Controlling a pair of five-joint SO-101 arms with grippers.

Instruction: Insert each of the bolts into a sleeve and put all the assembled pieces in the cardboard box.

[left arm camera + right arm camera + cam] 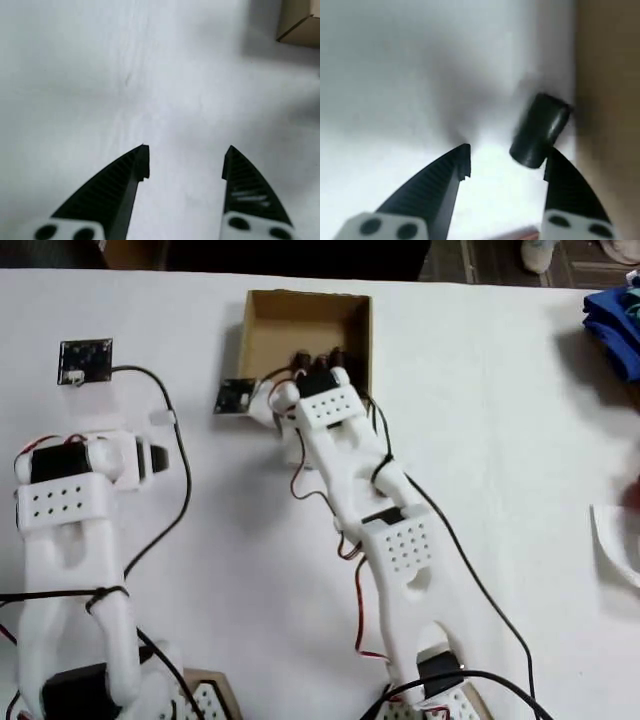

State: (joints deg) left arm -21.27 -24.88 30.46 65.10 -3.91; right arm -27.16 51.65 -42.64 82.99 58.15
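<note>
- Right claw (506,153): the jaws are spread wide and grip nothing.
- Black cylinder (539,131): it sits just ahead of one fingertip of the right claw, touching it or very nearly so. It is outside the gap between the jaws. Whether a bolt is seated in it cannot be told.
- Handling (judgement): the cylinder looks rigid, light and smooth-skinned. Being round, it is likely to roll or slip out under an off-centre pinch.
- Grasp point (judgement): take hold across the middle of the barrel, with the jaws square to its long axis.
- Cardboard box (612,100): its wall rises just beyond the cylinder, on the same side of the right claw. Finger room on that side is probably tight.
- Table (395,60): the white surface lies under and ahead of the right claw.
- Left claw (186,149): the jaws are wide and hold nothing. It hangs over the table, with a corner of the cardboard box well ahead and off to one side.
- Count: one black cylinder by the right claw and others in the box, one cardboard box, two claws.
</note>
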